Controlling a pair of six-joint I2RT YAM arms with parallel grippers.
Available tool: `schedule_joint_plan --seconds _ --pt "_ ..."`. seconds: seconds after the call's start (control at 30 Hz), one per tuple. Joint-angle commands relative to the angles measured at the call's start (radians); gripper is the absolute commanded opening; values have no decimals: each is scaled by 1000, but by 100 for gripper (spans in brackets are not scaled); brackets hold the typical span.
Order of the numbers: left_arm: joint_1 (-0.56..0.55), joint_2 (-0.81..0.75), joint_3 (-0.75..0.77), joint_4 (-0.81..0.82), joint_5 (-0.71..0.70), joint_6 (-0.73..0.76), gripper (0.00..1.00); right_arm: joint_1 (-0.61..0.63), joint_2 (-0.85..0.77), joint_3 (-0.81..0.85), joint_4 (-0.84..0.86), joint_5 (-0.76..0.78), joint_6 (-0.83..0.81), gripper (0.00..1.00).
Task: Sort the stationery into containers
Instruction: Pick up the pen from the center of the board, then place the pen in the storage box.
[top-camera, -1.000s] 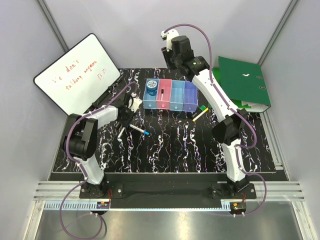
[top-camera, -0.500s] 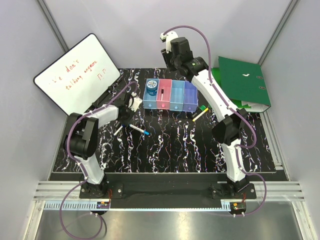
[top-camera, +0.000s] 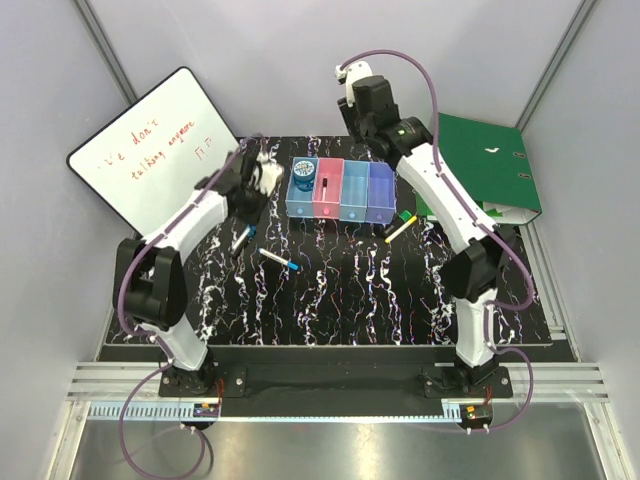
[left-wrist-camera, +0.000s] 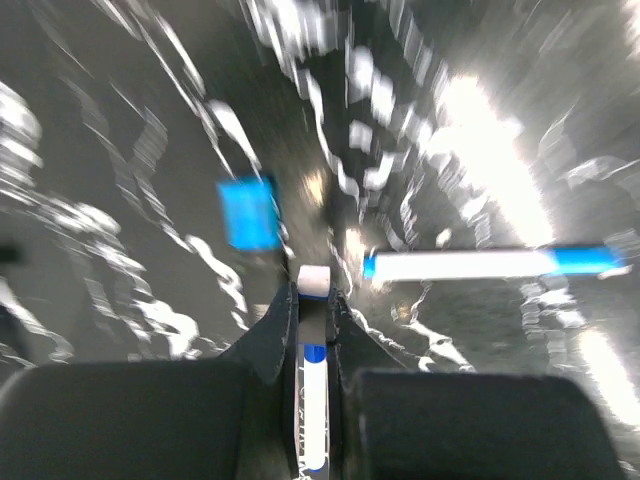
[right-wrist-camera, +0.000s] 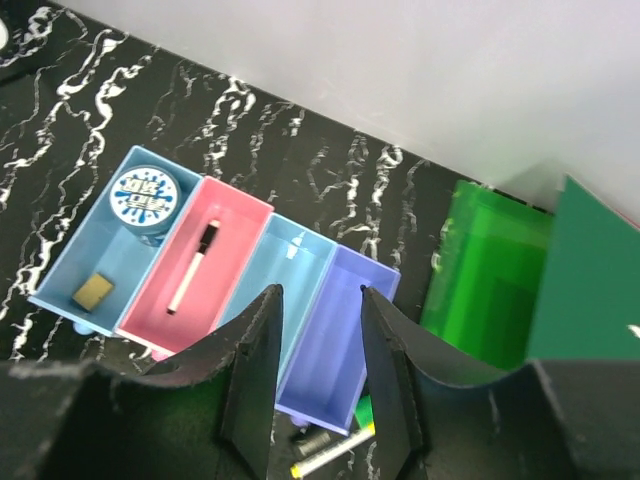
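My left gripper (top-camera: 248, 198) (left-wrist-camera: 314, 290) is shut on a white marker with a blue band (left-wrist-camera: 312, 400), held off the table left of the bins; that wrist view is motion-blurred. A blue-capped marker (top-camera: 278, 261) (left-wrist-camera: 490, 263) lies on the table. The four joined bins (top-camera: 341, 203) stand at the back. The blue bin (right-wrist-camera: 70, 268) holds the blue roll (right-wrist-camera: 146, 197) and a small tan item (right-wrist-camera: 92, 291). The pink bin (right-wrist-camera: 232, 262) holds a black-capped marker (right-wrist-camera: 193, 267). My right gripper (top-camera: 358, 100) (right-wrist-camera: 318, 292) is open and empty, high above the bins. A yellow-green highlighter (top-camera: 400, 229) (right-wrist-camera: 330, 452) lies before the purple bin (right-wrist-camera: 340, 340).
A whiteboard with red writing (top-camera: 155, 145) leans at the back left. Green ring binders (top-camera: 490, 165) (right-wrist-camera: 500, 270) lie at the back right, next to the bins. A small green-capped item (top-camera: 405, 215) lies by the highlighter. Grey walls close the sides and the back.
My left gripper has risen and moved toward the back with the white marker, which has left the table. My right arm has shifted slightly to the right.
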Motion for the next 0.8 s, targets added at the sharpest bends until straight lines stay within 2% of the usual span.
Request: schedule_joint_plan --seconds 0.0,0.1,0.3,0.53,0.73,0.77 --pt "1 -78 226 -54 133 -65 0 -23 -144 -78 66 69 -38 45" --pt "-2 -43 337 -60 210 -119 0 -42 -200 -150 94 97 -64 47" --pt "-18 144 568 -37 333 -286 0 -59 -309 -325 141 125 -109 49" --pt "-82 413 799 35 350 -423 0 -61 -372 -443 178 148 -159 53" --pt "-122 558 921 96 356 -501 0 -59 -388 -477 181 149 -167 57" --pt "-127 572 961 99 355 -510 0 -61 -388 -482 181 149 -167 60"
